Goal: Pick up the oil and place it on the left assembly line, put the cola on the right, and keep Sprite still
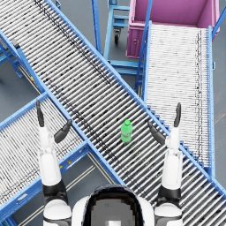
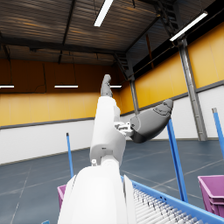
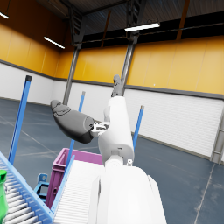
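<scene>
Raised and empty, the left hand (image 1: 47, 128) spreads its fingers above the left assembly line (image 1: 20, 148), and the right hand (image 1: 170, 130) is likewise spread by the central conveyor (image 1: 88, 88) rail. Between them, nearer the right hand, the green Sprite bottle (image 1: 126, 131) stands upright on the central conveyor. Beyond, the right assembly line (image 1: 176, 66) meets a purple bin (image 1: 176, 11).

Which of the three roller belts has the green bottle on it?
The middle belt, running slantwise across the picture, holds the green bottle. The left belt and the right belt, which ends at the pink bin, show nothing on them.
</scene>
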You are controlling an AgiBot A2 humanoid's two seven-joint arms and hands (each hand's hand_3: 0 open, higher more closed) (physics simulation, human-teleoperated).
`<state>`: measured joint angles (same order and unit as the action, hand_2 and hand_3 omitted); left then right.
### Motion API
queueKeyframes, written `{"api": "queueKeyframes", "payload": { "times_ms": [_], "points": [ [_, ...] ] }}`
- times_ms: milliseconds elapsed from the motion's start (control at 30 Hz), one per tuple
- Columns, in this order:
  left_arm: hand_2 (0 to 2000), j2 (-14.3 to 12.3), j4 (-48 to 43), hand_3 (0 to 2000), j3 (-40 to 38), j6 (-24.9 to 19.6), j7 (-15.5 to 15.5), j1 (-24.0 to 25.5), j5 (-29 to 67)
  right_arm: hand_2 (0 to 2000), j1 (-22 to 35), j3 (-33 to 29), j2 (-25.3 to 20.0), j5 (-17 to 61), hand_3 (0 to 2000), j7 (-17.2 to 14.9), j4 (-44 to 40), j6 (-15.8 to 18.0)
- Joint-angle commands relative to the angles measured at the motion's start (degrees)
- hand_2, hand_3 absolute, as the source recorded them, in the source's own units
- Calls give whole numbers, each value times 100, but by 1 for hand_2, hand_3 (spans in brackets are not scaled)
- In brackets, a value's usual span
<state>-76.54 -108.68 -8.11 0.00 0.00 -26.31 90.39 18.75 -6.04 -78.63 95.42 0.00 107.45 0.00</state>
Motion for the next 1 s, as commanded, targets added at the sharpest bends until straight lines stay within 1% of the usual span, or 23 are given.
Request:
{"api": "queueKeyframes", "payload": {
  "times_ms": [33, 67, 233, 267, 300, 333, 400, 467, 500, 533, 567, 633, 700, 800, 1000],
  "points": [
    [0, -1, 2, 0, 0, 0, 0, -2, 0, 0, 1, 0, -1, 0, 0, 0, 0, 0],
    [0, -2, 4, 0, 0, 0, 0, -5, 0, 0, 63, -32, 7, 0, 0, 0, 9, 0],
    [0, 10, 1, 0, -9, 0, 0, -80, 0, 0, 4, -19, -11, 0, 0, 0, -4, 0],
    [0, 14, 7, 0, -30, 0, 0, -100, 0, 0, 97, -59, 3, 0, 0, 0, 14, 0],
    [0, 18, -22, 0, -36, 0, 0, -122, 0, 0, 13, -31, -13, 0, 0, 0, -4, 0],
    [0, 28, -17, 0, -53, 0, 0, -162, 0, 0, 130, -60, 6, 0, 0, 0, 25, 0],
    [0, 30, -52, 0, -38, 0, 0, -184, 0, 0, 181, -32, 10, 0, 0, 0, 14, 0],
    [0, 42, -61, 0, -10, 0, 0, -241, 0, 0, 84, -41, -10, 0, 0, 0, 10, 0],
    [0, 10, -33, 0, -23, 0, 0, -116, 0, 0, 196, -64, 8, 0, 0, 0, 45, 0],
    [0, 49, -62, 0, -6, 0, 0, -281, 0, 0, 106, -49, -9, 0, 0, 0, 19, 0],
    [0, 49, -88, 0, -14, 0, 0, -285, 0, 0, 211, -73, 8, 0, 0, 0, 81, 0],
    [0, 22, -64, 0, -5, 0, 0, -186, 0, 0, 211, -104, 6, 0, 0, 0, 107, 0],
    [0, 33, -94, 0, 0, 0, 0, -246, 0, 0, 135, -84, -11, 0, 0, 0, 74, 0],
    [0, 12, -87, 0, 13, 0, 0, -167, 0, 0, 182, -94, -7, 0, 0, 0, 35, 0],
    [0, -13, -76, 0, 35, 0, 0, -98, 0, 0, 102, -104, -30, 0, 0, 0, 1, 0]
  ]
}}
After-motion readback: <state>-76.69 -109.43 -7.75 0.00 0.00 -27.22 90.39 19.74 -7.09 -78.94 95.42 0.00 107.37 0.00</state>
